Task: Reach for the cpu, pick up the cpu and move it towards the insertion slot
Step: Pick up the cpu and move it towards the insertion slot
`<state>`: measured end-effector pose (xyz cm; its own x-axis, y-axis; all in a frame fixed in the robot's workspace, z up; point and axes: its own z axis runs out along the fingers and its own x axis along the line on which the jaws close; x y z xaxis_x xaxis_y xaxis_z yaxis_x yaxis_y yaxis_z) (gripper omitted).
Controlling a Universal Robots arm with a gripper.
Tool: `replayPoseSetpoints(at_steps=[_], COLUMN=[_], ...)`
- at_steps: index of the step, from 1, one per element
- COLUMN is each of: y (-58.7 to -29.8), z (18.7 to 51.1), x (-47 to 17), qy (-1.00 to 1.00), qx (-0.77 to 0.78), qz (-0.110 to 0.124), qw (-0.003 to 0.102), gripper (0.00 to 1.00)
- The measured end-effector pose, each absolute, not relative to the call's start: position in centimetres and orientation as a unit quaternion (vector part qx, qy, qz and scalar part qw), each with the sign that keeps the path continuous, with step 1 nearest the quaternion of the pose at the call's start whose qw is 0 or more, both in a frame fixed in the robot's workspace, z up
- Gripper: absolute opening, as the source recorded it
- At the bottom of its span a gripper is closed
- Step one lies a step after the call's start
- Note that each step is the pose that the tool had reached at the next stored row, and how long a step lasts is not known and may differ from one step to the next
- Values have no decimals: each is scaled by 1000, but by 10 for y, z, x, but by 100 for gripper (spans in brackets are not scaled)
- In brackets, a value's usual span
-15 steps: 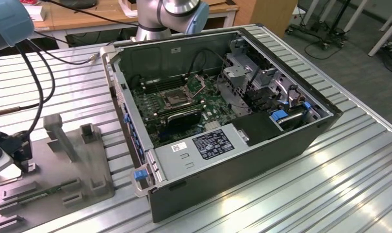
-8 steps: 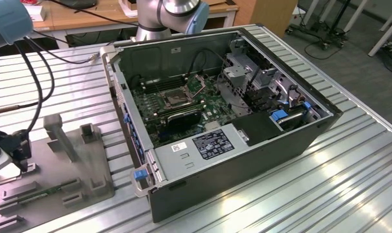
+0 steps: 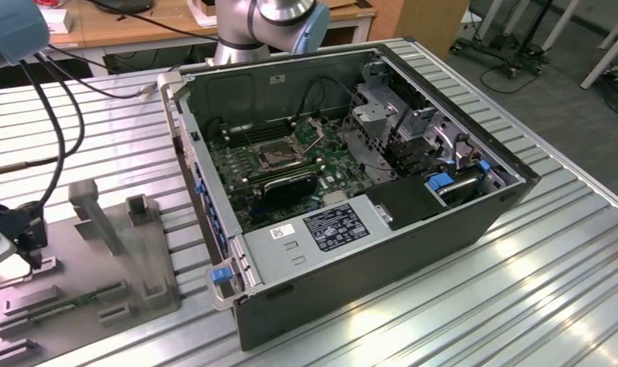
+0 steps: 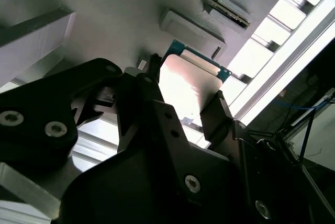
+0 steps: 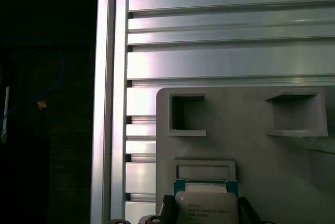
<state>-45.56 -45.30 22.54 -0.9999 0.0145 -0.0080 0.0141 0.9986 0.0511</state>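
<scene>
At the exterior view's far left, low over the grey fixture [image 3: 95, 210] on the bench [image 3: 554, 252]: hand [image 4: 184, 92] closed against two opposite edges of the cpu [image 5: 205, 205] (read so from both wrist views). Reach done, grasp seemingly made; cannot tell whether lifted clear. Well apart toward the exterior view's right, inside the open computer case [image 3: 391, 252]: the insertion slot [image 3: 272, 156], with the whole carry left to do.

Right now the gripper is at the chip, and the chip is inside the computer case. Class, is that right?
No. The gripper is at the chip, but the chip is at the grey fixture, outside the computer case, as the first wrist view shows.
</scene>
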Motion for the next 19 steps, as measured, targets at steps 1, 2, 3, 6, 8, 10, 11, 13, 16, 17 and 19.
replayPoseSetpoints(at_steps=[1,2,3,6,8,10,11,13,16,17,19], y=[-453,-453,-453,-453,-453,-453,-453,-453,-453,-453,-453], z=[226,226,227,229,230,231,232,233,235,236,237], x=[-456,-456,-456,-456,-456,-456,-456,-456,-456,-456,-456], qy=[1000,1000,1000,1000,1000,1000,1000,1000,1000,1000,1000], qx=[7,7,7,7,7,7,7,7,7,7,7], qz=[26,26,26,26,26,26,26,26,26,26,26], qw=[4,4,4,4,4,4,4,4,4,4,4], gripper=[55,55,55,55,55,55,55,55,55,55,55])
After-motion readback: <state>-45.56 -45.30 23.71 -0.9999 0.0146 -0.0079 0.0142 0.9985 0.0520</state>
